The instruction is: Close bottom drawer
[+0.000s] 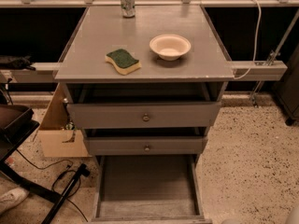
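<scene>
Dim, warm light from above; faint sheen on desk [93, 36] top, short shadows under bowl [170, 46] and sponge [123, 61], near-black behind (gripper out of frame).

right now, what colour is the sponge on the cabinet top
Sponge: green top, yellow base; camera view. End effector out of view.

Only a pale grey, smooth, rounded bit of the robot's body [293, 217] showed, low in the right corner; the gripper was out of view.
</scene>
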Robot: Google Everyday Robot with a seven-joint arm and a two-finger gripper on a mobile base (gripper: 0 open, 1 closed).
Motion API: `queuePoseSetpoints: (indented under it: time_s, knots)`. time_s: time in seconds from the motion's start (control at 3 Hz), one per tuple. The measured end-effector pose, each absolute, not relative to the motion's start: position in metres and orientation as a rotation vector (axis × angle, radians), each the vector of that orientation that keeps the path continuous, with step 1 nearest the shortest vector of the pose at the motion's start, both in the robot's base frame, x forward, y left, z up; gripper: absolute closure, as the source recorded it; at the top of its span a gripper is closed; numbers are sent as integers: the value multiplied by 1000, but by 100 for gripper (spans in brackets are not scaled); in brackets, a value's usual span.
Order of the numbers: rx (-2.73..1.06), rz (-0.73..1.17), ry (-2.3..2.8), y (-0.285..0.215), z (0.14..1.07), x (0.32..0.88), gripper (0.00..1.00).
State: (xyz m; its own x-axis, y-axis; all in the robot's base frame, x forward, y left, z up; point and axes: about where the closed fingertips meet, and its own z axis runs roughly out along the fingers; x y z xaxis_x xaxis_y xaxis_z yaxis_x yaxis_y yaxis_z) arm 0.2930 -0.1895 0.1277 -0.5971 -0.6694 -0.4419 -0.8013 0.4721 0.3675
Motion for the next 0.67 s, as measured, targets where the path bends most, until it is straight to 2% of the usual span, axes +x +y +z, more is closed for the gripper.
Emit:
queuePoseSetpoints:
  time_s: [0.67]
  knots:
    - [-1288, 868, 2257, -156, 80, 327, 100]
